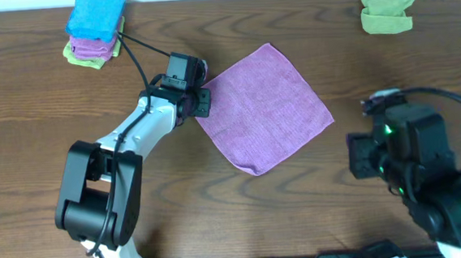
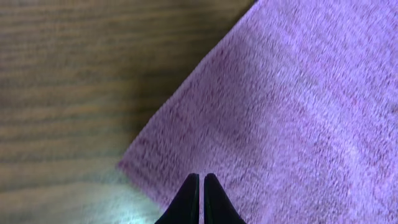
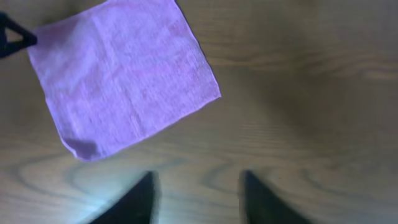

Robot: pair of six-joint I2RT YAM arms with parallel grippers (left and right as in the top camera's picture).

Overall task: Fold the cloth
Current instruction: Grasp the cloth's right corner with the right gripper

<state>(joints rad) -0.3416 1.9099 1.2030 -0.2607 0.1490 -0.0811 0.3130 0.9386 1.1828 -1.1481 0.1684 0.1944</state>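
Note:
A purple cloth (image 1: 265, 106) lies spread flat as a diamond on the wooden table, right of centre. It fills much of the left wrist view (image 2: 298, 93) and shows in the right wrist view (image 3: 124, 74). My left gripper (image 1: 201, 98) is over the cloth's left corner. Its fingers (image 2: 200, 178) are shut, tips together just inside that corner, with no fabric seen pinched between them. My right gripper (image 1: 363, 156) is open and empty over bare wood to the right of the cloth, its fingers (image 3: 198, 177) spread apart.
A stack of folded cloths (image 1: 93, 29), blue on top of purple and green, sits at the back left. A crumpled green cloth (image 1: 387, 8) lies at the back right.

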